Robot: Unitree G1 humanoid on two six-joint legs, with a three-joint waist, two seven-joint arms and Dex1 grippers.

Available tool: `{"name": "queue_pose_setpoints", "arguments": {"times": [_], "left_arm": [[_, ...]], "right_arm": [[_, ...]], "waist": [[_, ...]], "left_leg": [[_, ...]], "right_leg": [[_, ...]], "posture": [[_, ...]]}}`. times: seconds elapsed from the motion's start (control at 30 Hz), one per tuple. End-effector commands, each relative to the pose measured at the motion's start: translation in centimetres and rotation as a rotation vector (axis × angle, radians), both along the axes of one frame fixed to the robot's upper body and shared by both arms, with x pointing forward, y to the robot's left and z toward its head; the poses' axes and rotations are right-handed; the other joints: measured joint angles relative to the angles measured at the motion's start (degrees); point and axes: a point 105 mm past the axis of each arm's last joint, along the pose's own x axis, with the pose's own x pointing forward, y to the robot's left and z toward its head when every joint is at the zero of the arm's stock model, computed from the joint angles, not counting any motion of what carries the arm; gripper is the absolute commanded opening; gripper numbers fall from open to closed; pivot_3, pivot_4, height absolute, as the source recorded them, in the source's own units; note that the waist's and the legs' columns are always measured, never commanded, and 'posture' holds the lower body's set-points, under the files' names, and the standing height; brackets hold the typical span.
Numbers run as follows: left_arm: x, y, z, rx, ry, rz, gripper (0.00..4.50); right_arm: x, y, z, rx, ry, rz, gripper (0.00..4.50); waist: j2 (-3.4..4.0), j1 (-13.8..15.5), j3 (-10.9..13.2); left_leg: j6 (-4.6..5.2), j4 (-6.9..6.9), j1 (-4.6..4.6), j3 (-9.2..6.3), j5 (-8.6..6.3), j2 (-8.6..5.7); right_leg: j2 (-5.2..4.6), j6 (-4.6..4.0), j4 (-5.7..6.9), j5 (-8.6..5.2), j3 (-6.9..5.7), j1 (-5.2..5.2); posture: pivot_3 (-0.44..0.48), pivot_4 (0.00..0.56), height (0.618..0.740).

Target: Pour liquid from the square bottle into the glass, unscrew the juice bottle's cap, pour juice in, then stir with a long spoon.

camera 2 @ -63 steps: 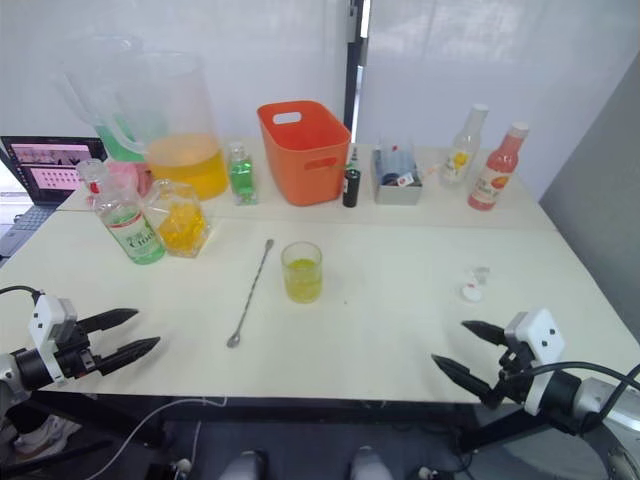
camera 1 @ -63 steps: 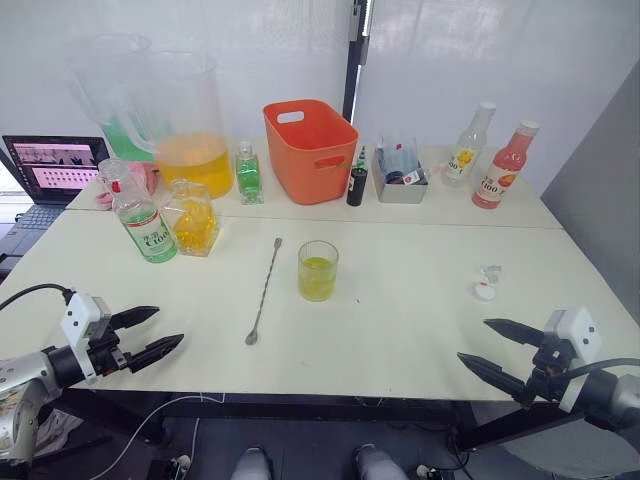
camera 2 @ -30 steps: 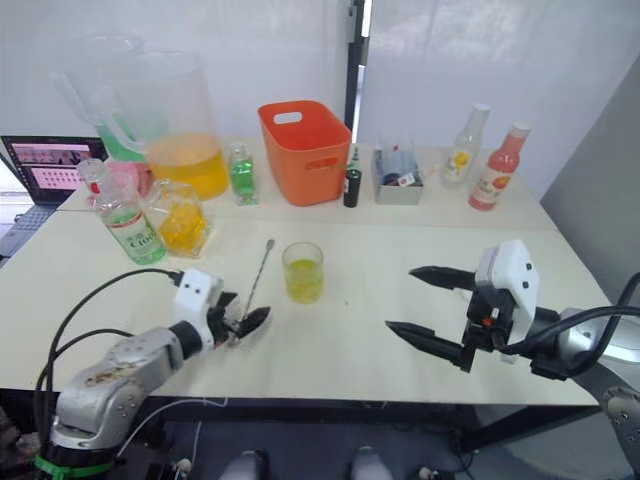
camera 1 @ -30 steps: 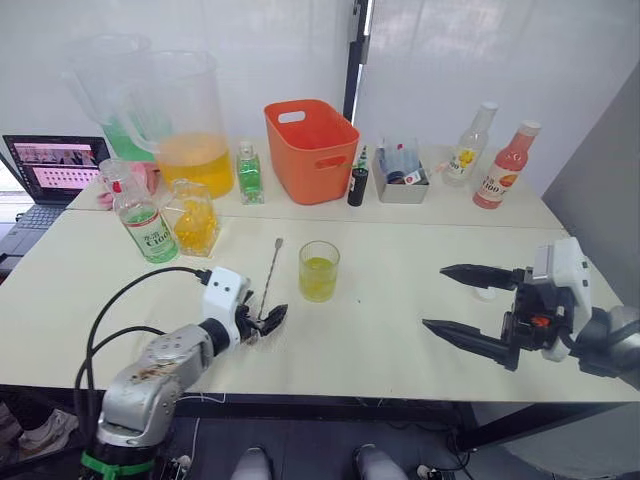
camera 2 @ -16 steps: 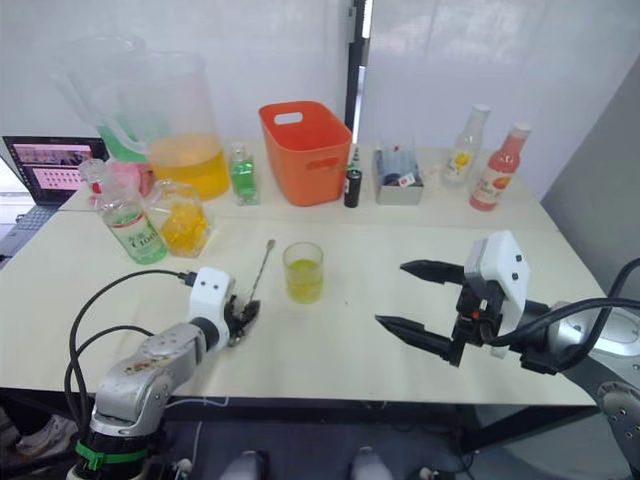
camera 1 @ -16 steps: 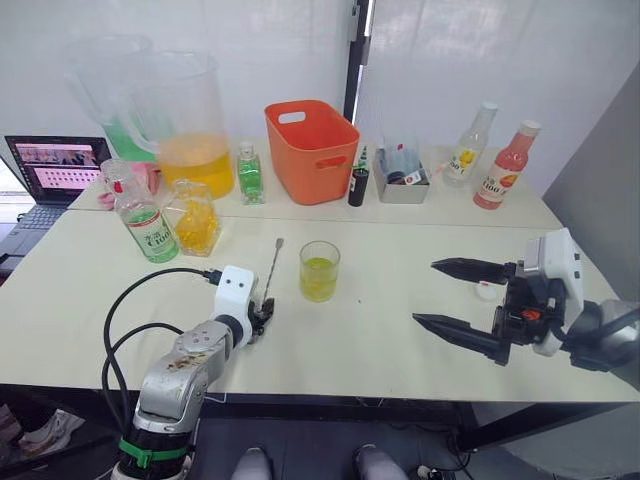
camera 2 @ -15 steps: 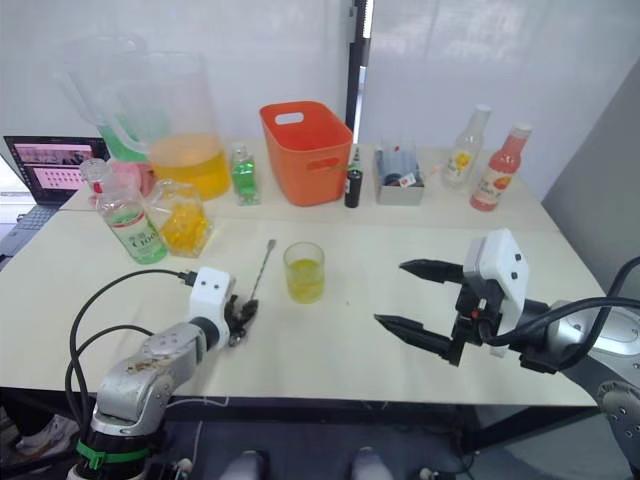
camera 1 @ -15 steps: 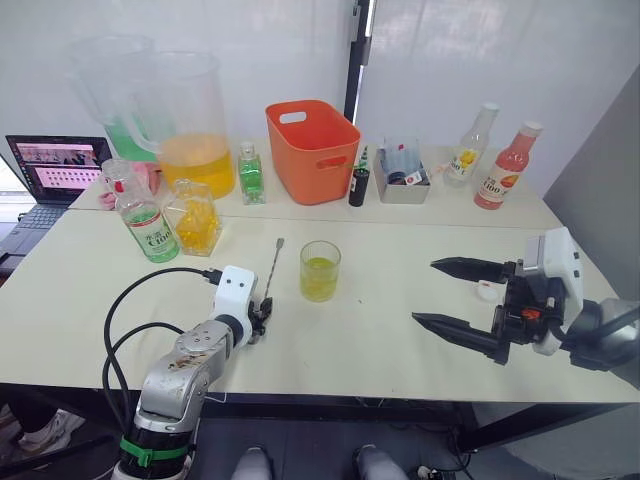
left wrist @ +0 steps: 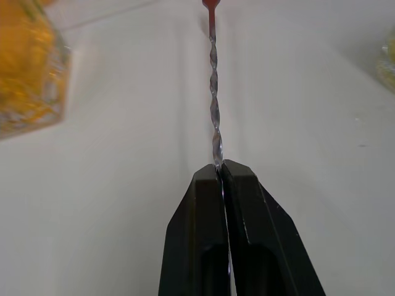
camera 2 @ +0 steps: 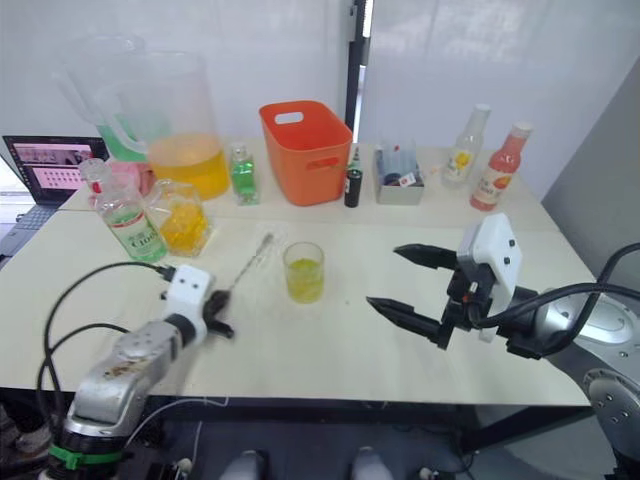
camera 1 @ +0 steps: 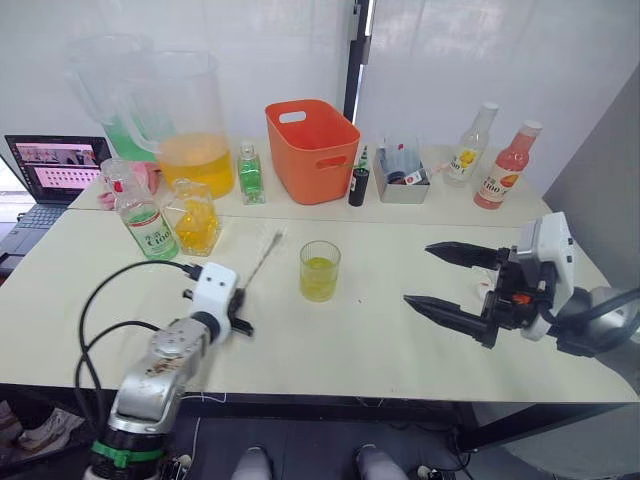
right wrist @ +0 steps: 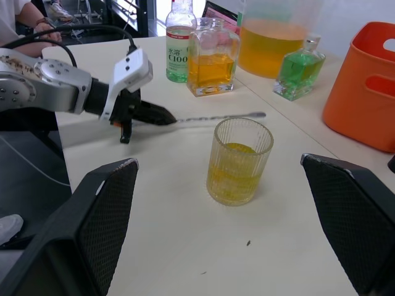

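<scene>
My left gripper is shut on the long spoon, whose twisted shaft points away toward the far side of the table. The glass, more than half full of yellow liquid, stands mid-table just right of the raised spoon. The square bottle with orange liquid and the green-labelled juice bottle stand side by side at the left. My right gripper hovers open to the right of the glass, holding nothing.
Along the back stand two large pitchers, a small green bottle, an orange basket, a dark little bottle, a grey box and two more bottles. A laptop sits far left.
My left gripper has shut on the spoon's shaft and lifted it off the table. The right gripper has drifted slightly left toward the glass, still open.
</scene>
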Motion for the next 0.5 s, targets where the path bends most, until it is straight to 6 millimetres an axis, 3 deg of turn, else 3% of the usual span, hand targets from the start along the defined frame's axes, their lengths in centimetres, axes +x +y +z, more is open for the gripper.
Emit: {"name": "queue_pose_setpoints", "arguments": {"times": [0.03, 0.1, 0.3, 0.5], "left_arm": [[-0.6, 0.2, 2.4, 0.035, -0.099, -0.186, 0.02], [-1.2, 0.5, 2.5, 0.061, -0.093, -0.294, 0.02], [-2.7, 1.8, 0.1, 0.139, 0.036, -0.533, 0.02], [-3.5, 4.1, -2.3, 0.184, 0.15, -0.591, 0.02]], "right_arm": [[-0.1, 0.0, 0.7, 0.005, -0.046, 0.0, 4.5], [-0.1, 0.0, 0.5, 0.005, -0.044, 0.0, 4.5], [-0.3, 0.3, 0.1, 0.008, -0.046, 0.005, 4.5], [-0.5, 0.3, 0.0, 0.002, -0.053, -0.015, 4.5]], "waist": [[0.0, 0.08, 0.0], [0.0, 0.09, 0.0], [0.0, 0.02, 0.0], [0.01, 0.05, 0.0]], "left_leg": [[0.0, 0.0, 0.0, 0.02, 0.0, 0.0], [-0.02, -0.02, -0.01, 0.03, -0.01, 0.01], [-0.04, -0.09, -0.01, 0.07, -0.03, 0.02], [-0.04, -0.24, -0.01, 0.08, -0.03, 0.05]], "right_leg": [[-0.01, 0.0, -0.01, 0.0, 0.01, 0.0], [-0.02, -0.01, -0.04, 0.0, 0.01, -0.02], [-0.06, -0.03, -0.08, 0.0, 0.02, -0.06], [-0.06, -0.05, -0.08, 0.0, 0.01, -0.1]], "posture": [[0.0, 0.15, 0.74], [0.0, 0.15, 0.74], [0.0, 0.15, 0.74], [0.0, 0.15, 0.74]]}}
